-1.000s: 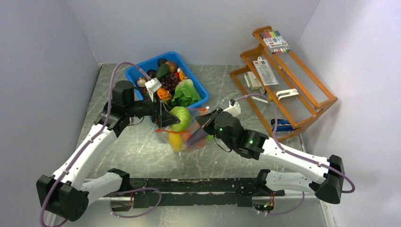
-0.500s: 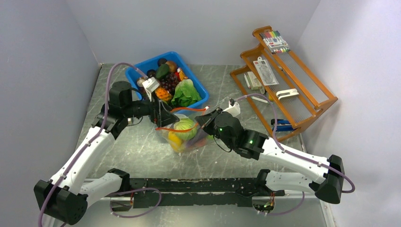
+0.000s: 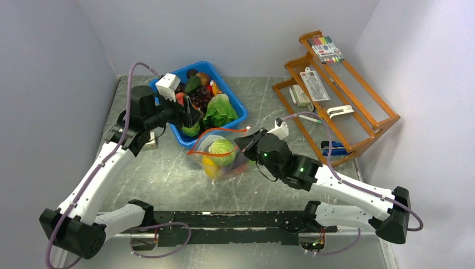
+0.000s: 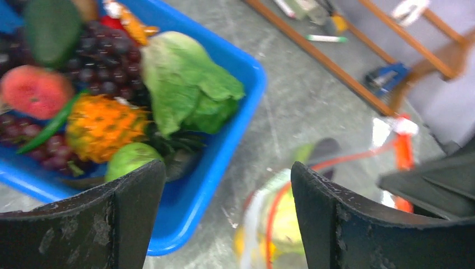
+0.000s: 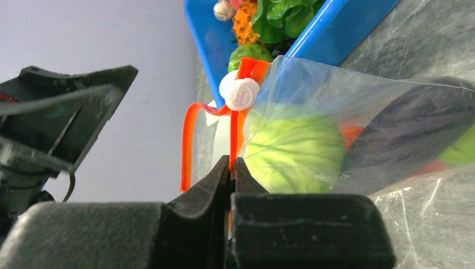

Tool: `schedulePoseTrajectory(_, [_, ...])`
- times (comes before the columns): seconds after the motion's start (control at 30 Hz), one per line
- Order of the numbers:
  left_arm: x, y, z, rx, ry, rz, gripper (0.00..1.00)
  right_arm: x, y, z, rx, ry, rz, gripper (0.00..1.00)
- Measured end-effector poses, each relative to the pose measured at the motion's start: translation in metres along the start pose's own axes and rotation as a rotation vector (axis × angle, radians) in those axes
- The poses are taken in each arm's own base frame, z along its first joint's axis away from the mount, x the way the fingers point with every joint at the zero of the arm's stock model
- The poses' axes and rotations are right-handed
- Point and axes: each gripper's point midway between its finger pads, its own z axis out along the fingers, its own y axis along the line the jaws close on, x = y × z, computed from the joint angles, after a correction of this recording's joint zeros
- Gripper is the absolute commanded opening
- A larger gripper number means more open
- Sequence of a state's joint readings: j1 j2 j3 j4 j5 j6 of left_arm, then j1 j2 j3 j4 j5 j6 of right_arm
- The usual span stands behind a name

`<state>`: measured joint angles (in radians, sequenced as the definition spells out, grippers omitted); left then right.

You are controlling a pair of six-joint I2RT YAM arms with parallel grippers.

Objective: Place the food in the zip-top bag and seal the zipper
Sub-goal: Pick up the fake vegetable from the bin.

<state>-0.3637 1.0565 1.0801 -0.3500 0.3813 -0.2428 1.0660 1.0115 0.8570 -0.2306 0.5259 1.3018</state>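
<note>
– Near the middle of the overhead view, what is shown of the bag (image 3: 221, 161)?
– It is shown lying on the table (image 3: 168, 174), just beside the blue bin (image 3: 240, 109) and to its lower right, with its mouth turned toward that bin. A green cabbage ball (image 3: 223, 150) and a yellow piece (image 3: 209, 167) are seen inside. In the right wrist view a dark eggplant (image 5: 409, 129) is also made out through the film.
– How is the mouth kept up?
– The zipper (image 3: 208, 151) is pinched by the right gripper (image 3: 250, 144). Its fingers are pressed together on the strip, just beneath the white slider (image 5: 239, 93) in the right wrist view. One lip is thereby lifted off the table, presumably so that the floppy film does not collapse over the opening. The two strips are seen apart, so the mouth is judged unsealed.
– And the left gripper (image 3: 190, 116)?
– It is held over the near rim of the bin, to the upper left of the bag, with fingers spread and nothing between them. This placement is judged to suit a further pick, since more food (image 4: 101, 123) is heaped in the bin.
– What is left to be done?
– Filling may be continued or ended; sealing is not yet done. Loss of the pinch is the risk, since the thin lip could slip free and fold shut.
</note>
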Motion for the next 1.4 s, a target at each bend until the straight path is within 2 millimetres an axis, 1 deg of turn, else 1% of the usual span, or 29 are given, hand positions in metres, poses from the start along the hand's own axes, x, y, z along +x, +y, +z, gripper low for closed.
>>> schedulePoseTrajectory(0.13, [-0.004,0.039,0.018,-0.182,0.018,-0.005,0.67,-0.002,-0.003,-0.002,-0.001,-0.006,0.000,0.00])
schedulePoseTrajectory(0.17, [-0.003,0.048,0.023,-0.213,0.028,-0.005,0.65,-0.002,-0.003,-0.003,-0.002,-0.008,0.001,0.00])
schedulePoseTrajectory(0.23, [0.002,0.071,0.037,-0.287,0.063,-0.009,0.63,-0.003,-0.005,-0.004,-0.003,-0.011,0.002,0.00])
schedulePoseTrajectory(0.27, [0.005,0.080,0.043,-0.314,0.081,-0.013,0.63,-0.004,-0.005,-0.005,-0.005,-0.013,0.001,0.00])
schedulePoseTrajectory(0.33, [0.010,0.100,0.056,-0.363,0.120,-0.025,0.66,-0.005,-0.005,-0.007,-0.008,-0.016,-0.002,0.00])
schedulePoseTrajectory(0.4, [0.015,0.115,0.066,-0.393,0.155,-0.038,0.69,-0.007,-0.004,-0.008,-0.013,-0.018,-0.004,0.00])
schedulePoseTrajectory(0.47, [0.020,0.126,0.073,-0.410,0.192,-0.049,0.69,-0.008,-0.004,-0.009,-0.013,-0.020,-0.009,0.00])
schedulePoseTrajectory(0.53, [0.025,0.130,0.075,-0.418,0.221,-0.056,0.68,-0.009,-0.005,-0.010,-0.011,-0.023,-0.010,0.00])
schedulePoseTrajectory(0.67, [0.034,0.129,0.070,-0.418,0.257,-0.060,0.65,-0.011,-0.006,-0.013,-0.014,-0.030,-0.007,0.00])
schedulePoseTrajectory(0.77, [0.049,0.130,0.067,-0.416,0.294,-0.063,0.65,-0.013,-0.008,-0.014,-0.010,-0.037,-0.002,0.00])
schedulePoseTrajectory(0.9, [0.073,0.127,0.065,-0.392,0.372,-0.074,0.67,-0.013,-0.010,-0.013,-0.003,-0.039,0.001,0.00])
schedulePoseTrajectory(1.1, [0.098,0.126,0.065,-0.360,0.448,-0.089,0.73,-0.012,-0.011,-0.011,0.005,-0.040,0.005,0.00])
schedulePoseTrajectory(1.23, [0.105,0.125,0.063,-0.355,0.472,-0.087,0.70,-0.012,-0.011,-0.011,0.004,-0.041,0.011,0.00])
schedulePoseTrajectory(1.4, [0.111,0.127,0.066,-0.346,0.492,-0.085,0.67,-0.012,-0.011,-0.011,0.006,-0.041,0.012,0.00])
